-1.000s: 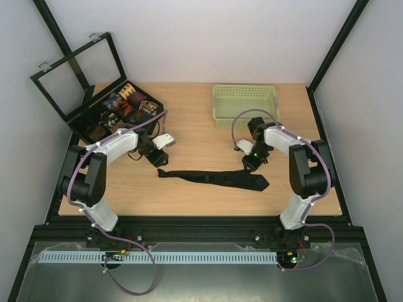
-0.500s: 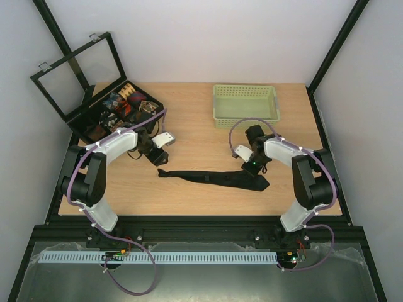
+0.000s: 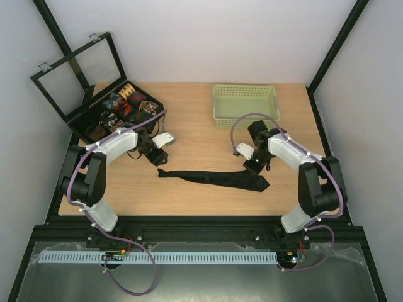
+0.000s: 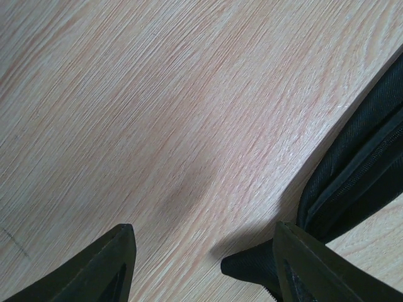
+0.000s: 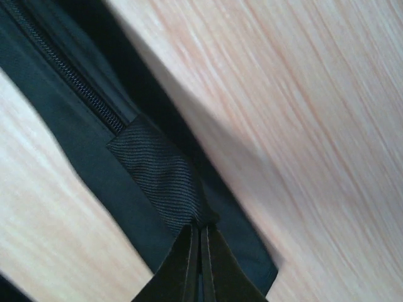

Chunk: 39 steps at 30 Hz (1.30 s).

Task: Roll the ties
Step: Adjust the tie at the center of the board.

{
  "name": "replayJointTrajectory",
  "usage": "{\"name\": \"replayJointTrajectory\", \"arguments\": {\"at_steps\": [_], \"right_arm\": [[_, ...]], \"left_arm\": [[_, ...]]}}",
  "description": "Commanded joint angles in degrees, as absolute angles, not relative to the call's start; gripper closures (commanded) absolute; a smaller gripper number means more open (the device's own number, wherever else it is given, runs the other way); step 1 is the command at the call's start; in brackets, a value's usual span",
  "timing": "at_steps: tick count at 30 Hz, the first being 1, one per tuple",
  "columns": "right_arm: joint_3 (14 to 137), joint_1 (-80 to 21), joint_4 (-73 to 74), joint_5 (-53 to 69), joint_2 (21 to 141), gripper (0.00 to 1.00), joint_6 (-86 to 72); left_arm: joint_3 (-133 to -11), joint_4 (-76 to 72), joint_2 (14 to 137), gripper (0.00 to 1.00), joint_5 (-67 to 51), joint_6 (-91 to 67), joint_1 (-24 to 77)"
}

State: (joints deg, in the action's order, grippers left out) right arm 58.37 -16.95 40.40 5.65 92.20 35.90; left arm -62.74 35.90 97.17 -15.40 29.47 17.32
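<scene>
A plain black tie (image 3: 214,178) lies flat as a long strip across the middle of the table. My right gripper (image 3: 255,167) is down on its wide end. In the right wrist view the two fingers (image 5: 189,264) are pressed together, pinching a fold of the black tie (image 5: 94,151) beside its ribbed loop. My left gripper (image 3: 160,160) hovers open over the narrow end. Seen from the left wrist, the tie (image 4: 359,170) tip lies by the right finger (image 4: 305,264), and bare wood fills the gap of the gripper (image 4: 204,267). Small patterned coiled ties (image 3: 129,100) sit in the box.
A black compartmented box (image 3: 94,119) with its framed lid (image 3: 72,72) raised stands at the back left. A pale green perforated basket (image 3: 245,104) stands at the back right. Bare wood lies between the box and the basket.
My right gripper has shut on the tie's wide end and its arm has shifted a little. The left arm and the tie's narrow end have not moved.
</scene>
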Motion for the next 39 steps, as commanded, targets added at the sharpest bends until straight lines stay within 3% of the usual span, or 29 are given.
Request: {"name": "replayJointTrajectory", "arguments": {"at_steps": [1, 14, 18, 21, 25, 32, 35, 39], "right_arm": [[57.0, -16.9, 50.2, 7.8, 88.1, 0.99, 36.8], [51.7, -16.1, 38.3, 1.3, 96.7, 0.98, 32.7], [51.4, -15.3, 36.8, -0.3, 97.2, 0.93, 33.9], [52.9, -14.8, 37.9, -0.5, 96.4, 0.81, 34.5], [56.6, -14.7, 41.5, 1.2, 93.8, 0.55, 34.9], [65.9, -14.7, 47.0, 10.6, 92.1, 0.38, 32.6], [70.0, -14.7, 49.6, 19.8, 93.6, 0.41, 29.7], [73.5, -16.0, 49.0, 34.2, 98.6, 0.55, 22.9]], "left_arm": [[-63.1, 37.1, 96.8, 0.37, -15.5, 30.7, 17.1], [-57.1, 33.1, 93.9, 0.37, -16.6, 42.0, 19.9], [-54.8, 32.3, 92.3, 0.35, -17.4, 45.0, 19.9], [-51.7, 31.4, 88.6, 0.33, -18.4, 48.2, 19.8], [-47.5, 30.5, 84.6, 0.29, -19.7, 52.4, 19.7], [-45.4, 28.5, 84.0, 0.28, -21.6, 54.9, 18.9], [-45.6, 27.8, 84.6, 0.25, -23.5, 55.3, 19.0], [-45.4, 25.9, 86.7, 0.24, -23.4, 55.2, 19.3]]}}
